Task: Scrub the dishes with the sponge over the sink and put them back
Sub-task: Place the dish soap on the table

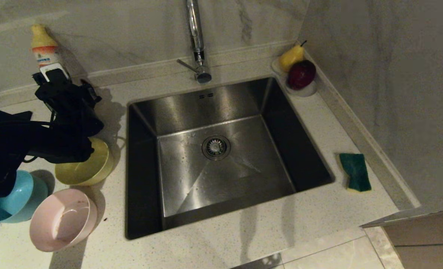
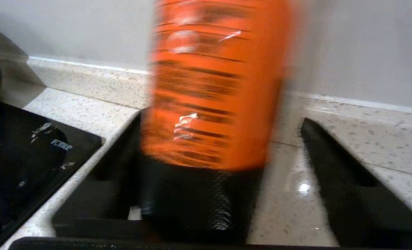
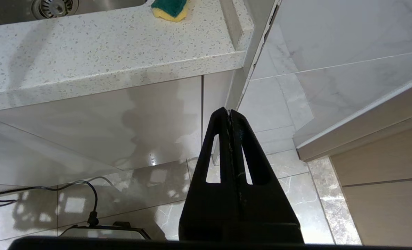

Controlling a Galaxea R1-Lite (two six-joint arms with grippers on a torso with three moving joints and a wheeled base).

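Three dishes sit on the counter left of the sink (image 1: 191, 179): a yellow bowl (image 1: 85, 166), a light blue bowl (image 1: 18, 198) and a pale pink bowl (image 1: 62, 218) with brownish smears. The sponge (image 1: 355, 172), green face up, lies on the counter right of the sink; the right wrist view also shows the sponge (image 3: 169, 7). My left gripper (image 1: 51, 76) is at the back left, behind the bowls. The left gripper (image 2: 222, 118) stands open around an orange-labelled bottle (image 2: 213, 86), with a gap on one side. My right gripper (image 3: 229, 111) hangs shut out past the front edge of the counter, higher than its top.
A tall chrome tap (image 1: 196, 41) rises behind the sink. A white dish (image 1: 306, 89) with a pear and a red apple stands in the back right corner. The marble wall runs close along the right. A black hob (image 2: 25, 156) lies beside the bottle.
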